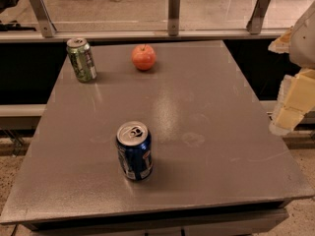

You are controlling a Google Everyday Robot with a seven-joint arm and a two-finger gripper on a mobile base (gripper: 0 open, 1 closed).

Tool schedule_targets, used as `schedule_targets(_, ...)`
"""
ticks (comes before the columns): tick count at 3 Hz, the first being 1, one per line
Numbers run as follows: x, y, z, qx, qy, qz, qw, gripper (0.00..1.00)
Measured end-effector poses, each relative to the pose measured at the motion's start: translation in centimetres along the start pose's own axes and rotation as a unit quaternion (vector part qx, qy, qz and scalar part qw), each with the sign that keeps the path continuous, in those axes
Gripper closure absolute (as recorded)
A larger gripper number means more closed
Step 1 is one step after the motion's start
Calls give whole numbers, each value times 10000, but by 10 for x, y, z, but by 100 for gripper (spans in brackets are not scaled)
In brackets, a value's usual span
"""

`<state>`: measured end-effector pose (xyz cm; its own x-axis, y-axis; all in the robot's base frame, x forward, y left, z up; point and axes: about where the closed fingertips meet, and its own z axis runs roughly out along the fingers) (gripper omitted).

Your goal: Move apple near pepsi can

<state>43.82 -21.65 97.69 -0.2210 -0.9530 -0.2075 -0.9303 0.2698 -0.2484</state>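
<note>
The red-orange apple (143, 57) sits near the far edge of the grey table (211, 122), a little left of centre. The dark blue pepsi can (134, 151) stands upright near the front of the table, well apart from the apple. My gripper (291, 107) hangs at the right edge of the view, off the table's right side, far from both the apple and the can. It holds nothing that I can see.
A green can (81, 59) stands upright at the far left of the table, left of the apple. A glass railing with metal posts (173, 13) runs behind the table. Speckled floor shows at both sides.
</note>
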Motion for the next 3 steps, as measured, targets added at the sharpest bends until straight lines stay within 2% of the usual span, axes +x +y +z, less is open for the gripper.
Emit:
schedule_targets(1,0,0,0,0,0,0,10000,0)
schedule_targets(2,-7,-11,3,59,-15,-8,10000,0)
schedule_targets(3,-42,-65,33,204,-406,155,9988,0)
